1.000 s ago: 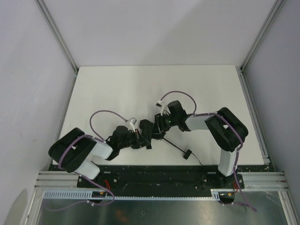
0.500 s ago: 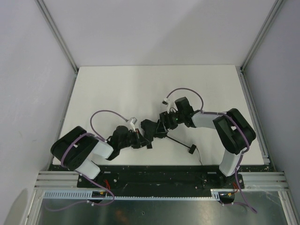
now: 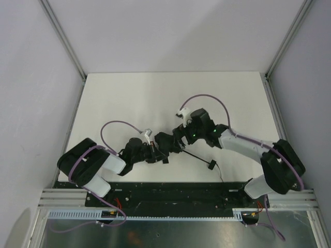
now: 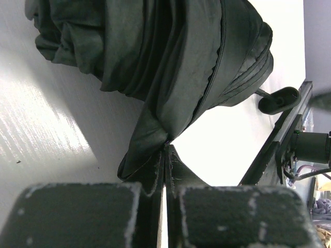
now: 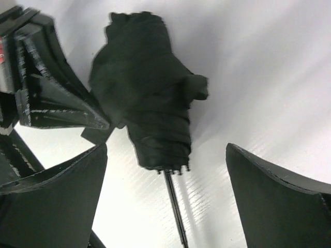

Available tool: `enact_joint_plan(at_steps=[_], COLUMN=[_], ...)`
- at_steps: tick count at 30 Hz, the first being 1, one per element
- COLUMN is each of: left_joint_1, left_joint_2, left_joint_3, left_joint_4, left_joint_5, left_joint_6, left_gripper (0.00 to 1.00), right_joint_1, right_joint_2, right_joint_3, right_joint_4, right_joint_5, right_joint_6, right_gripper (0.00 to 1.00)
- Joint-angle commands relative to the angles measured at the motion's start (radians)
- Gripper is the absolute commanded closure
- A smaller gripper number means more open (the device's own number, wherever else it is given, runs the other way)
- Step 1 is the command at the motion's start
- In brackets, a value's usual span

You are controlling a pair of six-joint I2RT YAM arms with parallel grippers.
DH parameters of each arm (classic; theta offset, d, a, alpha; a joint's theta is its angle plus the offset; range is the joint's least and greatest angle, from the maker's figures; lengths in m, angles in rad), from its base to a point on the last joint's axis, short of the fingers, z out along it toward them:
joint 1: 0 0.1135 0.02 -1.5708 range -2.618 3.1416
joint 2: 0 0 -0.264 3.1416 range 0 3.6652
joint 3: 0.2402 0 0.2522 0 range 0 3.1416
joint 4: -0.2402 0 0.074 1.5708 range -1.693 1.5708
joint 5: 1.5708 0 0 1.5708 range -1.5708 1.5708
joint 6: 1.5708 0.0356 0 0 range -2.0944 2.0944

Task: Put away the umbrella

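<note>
We find the umbrella [image 3: 166,143] lying folded on the white table [image 3: 155,93], toward 6 o'clock from the table's middle and close to the near edge where the arms are bolted. Its canopy [image 4: 170,57] is gathered into a loose, crumpled black bundle, and from that bundle the slim shaft [image 3: 196,157] runs out toward 4 o'clock, ending in the small black handle [image 3: 211,165], which rests on the table well apart from the fabric. A thin cord [image 3: 220,175] trails from the handle toward 5 o'clock. The left gripper [image 3: 155,153] reaches in from 8 o'clock of the bundle, and in its wrist view we see its two fingers [image 4: 83,217] pressed together with a narrow flap of fabric [image 4: 155,150] pinched in the seam between them (the flap hangs from the underside of the canopy and is drawn to a point where it enters the jaws). The right gripper [image 3: 179,140] sits at 2 o'clock of the bundle, just beside it, and in its own view we see its fingers [image 5: 57,201] spread wide, one on each side of the frame. The bundle and the start of the shaft lie in the gap, and neither finger touches them. The left gripper also shows in that view, at 9 o'clock of the bundle.
</note>
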Motion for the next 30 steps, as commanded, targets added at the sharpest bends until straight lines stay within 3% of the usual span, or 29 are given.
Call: enact_joint_plan(at_steps=[1, 8, 14, 19, 22, 28, 30], left_joint_1=[-0.002, 0.001, 0.002, 0.003, 0.004, 0.013, 0.023], left_joint_2=[0.051, 0.054, 0.045, 0.047, 0.040, -0.028, -0.070], left_joint_3=[-0.044, -0.050, -0.053, -0.055, -0.057, -0.082, -0.096], left_joint_4=[-0.272, -0.271, -0.271, -0.267, -0.266, -0.267, -0.269], left_joint_5=[-0.067, -0.070, -0.067, -0.067, -0.065, -0.039, -0.025], left_joint_6=[0.086, 0.094, 0.096, 0.093, 0.089, 0.079, 0.077], left_gripper=[1.00, 1.00, 1.00, 1.00, 1.00, 1.00, 1.00], right_joint_1=[0.193, 0.418, 0.438, 0.411, 0.369, 0.297, 0.269], right_joint_2=[-0.088, 0.032, 0.170, 0.260, 0.323, 0.394, 0.396], right_joint_3=[0.004, 0.005, 0.055, 0.106, 0.118, 0.128, 0.127], right_joint_4=[-0.056, 0.050, 0.083, 0.092, 0.105, 0.070, 0.050], right_joint_5=[0.434, 0.721, 0.746, 0.715, 0.669, 0.513, 0.433], right_joint_6=[-0.152, -0.384, -0.478, -0.488, -0.470, -0.390, -0.369], right_gripper=[0.01, 0.01, 0.05, 0.14, 0.27, 0.86, 0.96])
